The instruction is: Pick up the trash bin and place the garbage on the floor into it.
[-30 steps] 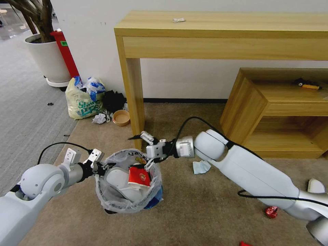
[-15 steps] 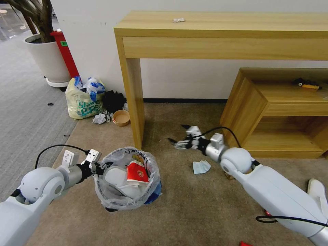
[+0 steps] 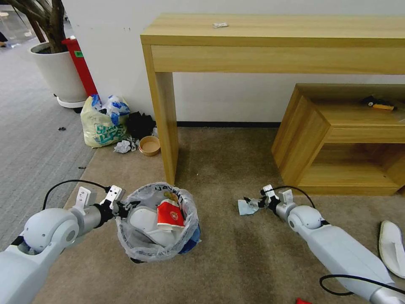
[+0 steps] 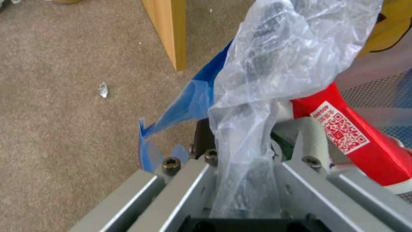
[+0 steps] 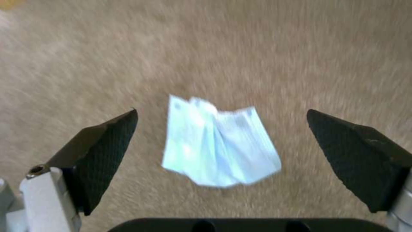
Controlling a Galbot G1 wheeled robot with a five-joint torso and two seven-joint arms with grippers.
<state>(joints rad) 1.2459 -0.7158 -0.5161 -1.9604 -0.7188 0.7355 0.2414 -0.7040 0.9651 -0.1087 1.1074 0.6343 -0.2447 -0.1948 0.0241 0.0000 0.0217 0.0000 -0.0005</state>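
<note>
Carpet, beige-brown, makes up the floor [image 3: 236, 261] where the work lies. A wooden bench [image 3: 270, 40] stands against the wall, its leg just behind the trash bin [image 3: 157, 223]; a low wooden shelf unit [image 3: 341, 139] sits to the right. Beside the bench leg lie a bulging yellowish bag [image 3: 102, 122], a crumpled tissue [image 3: 122, 146] and a round brown bowl [image 3: 149, 145]. A white slipper [image 3: 392, 247] lies at the far right.

The left gripper [image 3: 122, 207] has its jaws closed on the bin's rim and clear liner, holding the bin; a red paper cup [image 3: 171, 214] sits inside. The right gripper [image 3: 252, 202] is low over the carpet, jaws spread wide on either side of a pale blue face mask [image 5: 221, 143], with no contact visible.
</note>
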